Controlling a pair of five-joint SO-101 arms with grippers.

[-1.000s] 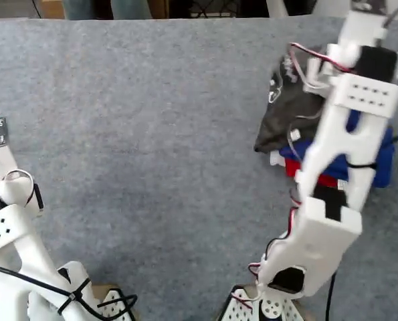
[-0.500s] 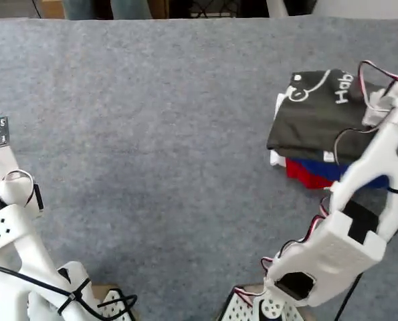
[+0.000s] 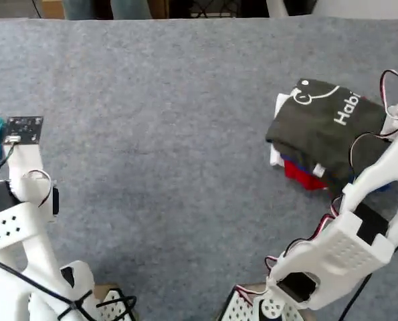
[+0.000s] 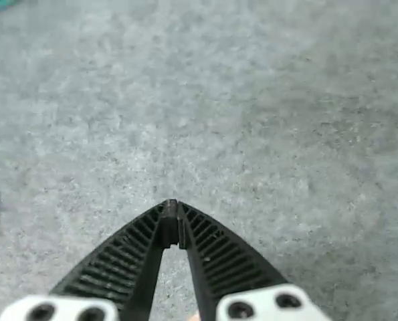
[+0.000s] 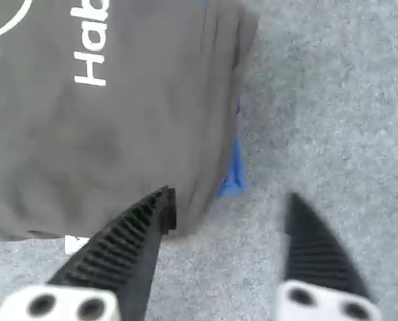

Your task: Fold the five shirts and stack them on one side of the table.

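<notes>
The right tool (image 5: pixel 231 204) is hanging wide apart over the edge of the folded dark grey cotton shirt (image 5: pixel 112 107), which is topping a stack (blue shirt (image 5: pixel 231 177) and red shirt (image 3: pixel 299 175) mostly hidden beneath) on the grey felt desk's (image 3: pixel 158 100) right side. The left tool (image 4: pixel 172 217) is sitting pinched together over bare desk.

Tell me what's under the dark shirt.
Peeking out beneath the dark shirt are blue fabric, red fabric and a white edge; everything else there is covered.

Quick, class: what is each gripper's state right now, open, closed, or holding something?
Left gripper: closed, holding nothing.
Right gripper: open, holding nothing, at the edge of the dark grey shirt.
</notes>
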